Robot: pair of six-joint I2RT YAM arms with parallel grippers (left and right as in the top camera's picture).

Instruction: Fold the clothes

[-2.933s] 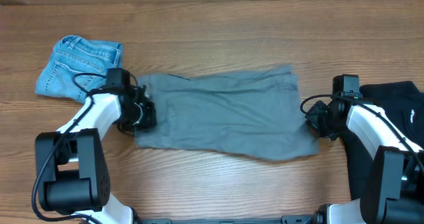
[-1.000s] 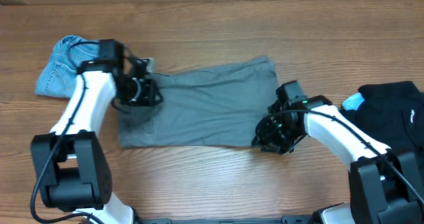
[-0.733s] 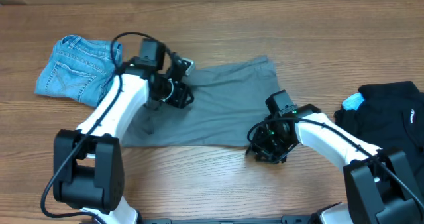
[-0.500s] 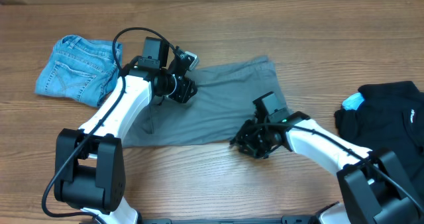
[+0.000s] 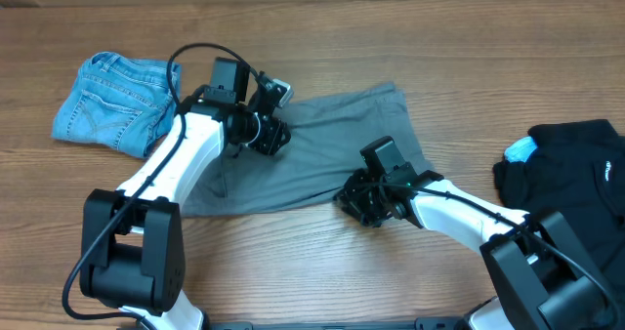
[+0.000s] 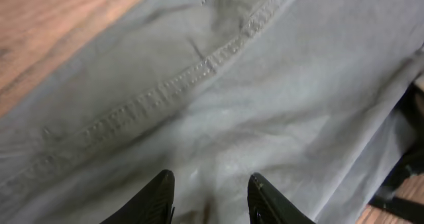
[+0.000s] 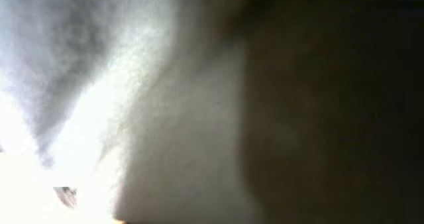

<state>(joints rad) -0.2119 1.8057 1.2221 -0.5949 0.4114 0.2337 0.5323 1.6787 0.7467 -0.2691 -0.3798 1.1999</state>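
Grey shorts [image 5: 322, 154] blur the right wrist view, its fingers indiscernible.

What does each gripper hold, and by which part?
Left gripper: open over the grey shorts, holding nothing. Right gripper: at their lower edge; hold cannot be told.

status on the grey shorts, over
Left gripper open over grey shorts. Right gripper at their near edge, grip unclear. Denim shorts, black garment aside.
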